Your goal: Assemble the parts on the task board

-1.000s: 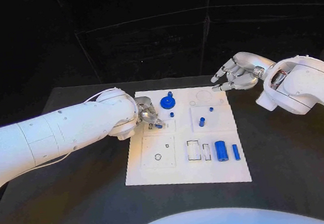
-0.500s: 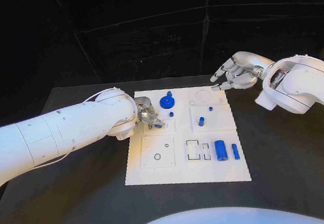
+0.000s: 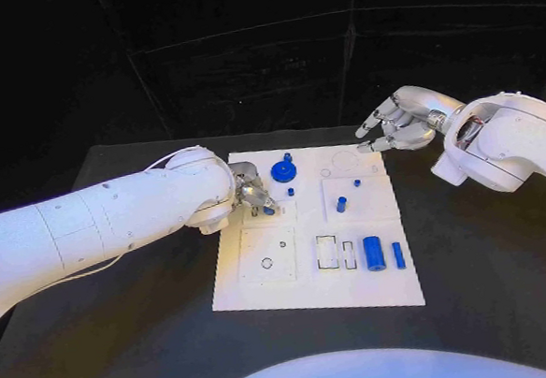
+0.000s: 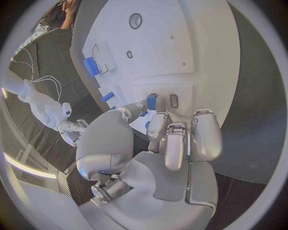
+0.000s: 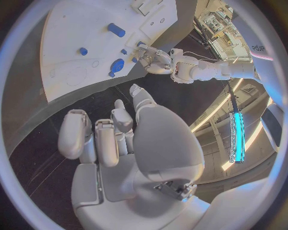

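Left hand (image 3: 249, 195) pinches a small blue part (image 4: 151, 101) over the upper-left area of the task board (image 3: 318, 298), at frame centre-left, its long axis roughly upright, while my right hand (image 3: 399, 125), empty with fingers apart, hovers off the board's upper-right corner, farther away.

board (image 3: 315, 282): you see smooth matt white plastic
parts (image 3: 373, 253): blue plastic, smooth, with a slight sheen
table (image 3: 504, 291): black, matt, faintly grainy surface
left hand (image 4: 174, 139): silvery metal-look shells, satin finish
right hand (image 5: 126, 129): same silver satin look
arms (image 3: 102, 226): your glossy white plastic casing
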{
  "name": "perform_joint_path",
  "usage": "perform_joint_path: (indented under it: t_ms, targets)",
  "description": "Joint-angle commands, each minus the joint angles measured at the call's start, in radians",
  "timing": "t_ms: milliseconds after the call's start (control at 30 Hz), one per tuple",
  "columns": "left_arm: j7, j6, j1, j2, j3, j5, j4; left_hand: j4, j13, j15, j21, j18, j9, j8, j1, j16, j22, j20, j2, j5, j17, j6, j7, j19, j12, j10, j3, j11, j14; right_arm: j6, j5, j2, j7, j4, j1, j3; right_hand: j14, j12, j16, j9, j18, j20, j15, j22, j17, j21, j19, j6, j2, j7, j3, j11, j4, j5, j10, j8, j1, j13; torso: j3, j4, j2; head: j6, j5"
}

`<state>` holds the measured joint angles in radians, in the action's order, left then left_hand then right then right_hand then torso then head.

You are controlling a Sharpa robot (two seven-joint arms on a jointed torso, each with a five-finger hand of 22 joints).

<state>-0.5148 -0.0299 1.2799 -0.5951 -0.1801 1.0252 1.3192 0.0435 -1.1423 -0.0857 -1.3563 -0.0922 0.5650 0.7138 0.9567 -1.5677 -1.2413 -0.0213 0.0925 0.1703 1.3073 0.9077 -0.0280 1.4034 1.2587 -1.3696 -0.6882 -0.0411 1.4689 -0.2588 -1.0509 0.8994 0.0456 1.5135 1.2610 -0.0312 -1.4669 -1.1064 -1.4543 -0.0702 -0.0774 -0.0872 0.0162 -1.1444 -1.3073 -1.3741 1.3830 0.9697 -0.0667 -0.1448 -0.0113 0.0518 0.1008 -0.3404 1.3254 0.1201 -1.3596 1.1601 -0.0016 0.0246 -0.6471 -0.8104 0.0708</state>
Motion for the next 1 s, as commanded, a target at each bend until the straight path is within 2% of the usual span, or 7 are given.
perform_joint_path:
  t_ms: [33, 500, 800, 900, 1000]
  targets:
    - [0.001, -0.033, -0.001, 0.007, -0.001, -0.011, -0.001, 0.007, -0.003, -0.007, -0.006, 0.019, -0.002, -0.001, -0.013, -0.003, -0.002, 0.000, 0.001, 0.001, 0.263, 0.011, -0.001, 0.009, 0.006, -0.007, 0.005, 0.002, 0.102, 0.001, -0.001, 0.000, -0.001, 0.000, 0.002, 0.000, -0.058, 0.002, 0.005, 0.001, -0.006, 0.006, 0.008, 0.000, -0.050, 0.005, -0.004, -0.004, 0.007, 0.004, 0.003, 0.000, 0.005, 0.005, -0.003, 0.004, 0.005, 0.000, -0.0007, -0.0018, 0.000, -0.002, 0.000]
    - [0.001, -0.043, 0.000, 0.026, -0.001, -0.012, -0.030, 0.019, -0.011, -0.009, -0.012, 0.021, -0.005, -0.001, -0.034, -0.003, -0.012, 0.002, -0.001, 0.000, 0.263, 0.022, 0.001, 0.014, 0.014, -0.012, 0.025, 0.000, 0.102, 0.001, -0.001, -0.004, 0.000, -0.002, 0.002, 0.000, -0.058, 0.003, 0.006, 0.001, -0.006, 0.006, 0.008, 0.001, -0.049, 0.006, -0.004, -0.004, 0.008, 0.004, 0.005, 0.000, 0.009, 0.002, -0.003, 0.005, 0.009, -0.001, 0.0004, -0.0016, 0.000, -0.004, -0.001]
    - [0.001, -0.050, 0.000, 0.032, 0.000, -0.012, -0.037, 0.030, -0.015, -0.011, -0.017, 0.023, -0.007, -0.001, -0.052, -0.003, -0.021, 0.005, -0.002, -0.002, 0.263, 0.030, 0.004, 0.019, 0.018, -0.016, 0.057, -0.003, 0.102, 0.005, -0.001, -0.006, -0.002, -0.004, 0.002, 0.000, -0.058, 0.004, 0.007, 0.001, -0.006, 0.005, 0.008, 0.002, -0.048, 0.006, -0.004, -0.004, 0.007, 0.004, 0.006, 0.000, 0.011, 0.000, -0.004, 0.005, 0.011, -0.002, -0.0005, -0.0011, 0.000, -0.005, -0.004]
    - [0.001, -0.052, 0.000, 0.033, 0.000, -0.012, -0.038, 0.037, -0.017, -0.012, -0.018, 0.024, -0.009, -0.002, -0.064, -0.003, -0.024, 0.006, 0.002, -0.003, 0.263, 0.036, 0.005, 0.021, 0.020, -0.018, 0.093, -0.003, 0.102, 0.008, -0.001, -0.007, -0.005, -0.005, 0.002, 0.000, -0.058, 0.003, 0.008, 0.001, -0.007, 0.005, 0.008, 0.003, -0.047, 0.008, -0.005, -0.006, -0.010, 0.005, 0.027, 0.000, 0.024, -0.020, -0.004, 0.007, 0.029, -0.003, -0.0006, -0.0013, 0.000, -0.006, -0.004]
    - [0.001, -0.050, 0.000, 0.033, 0.000, -0.012, -0.039, 0.057, -0.019, -0.012, -0.020, 0.025, -0.011, -0.001, -0.090, -0.003, -0.028, 0.006, 0.014, -0.007, 0.263, 0.044, 0.004, 0.023, 0.022, -0.019, 0.146, -0.003, 0.102, 0.010, -0.001, -0.007, -0.007, -0.005, 0.002, 0.000, -0.058, 0.000, 0.009, 0.001, -0.007, 0.005, 0.008, 0.004, -0.048, 0.008, -0.005, -0.007, -0.021, 0.005, 0.049, 0.000, 0.036, -0.007, -0.003, 0.010, 0.044, -0.002, -0.0005, -0.0009, 0.001, -0.006, -0.005]
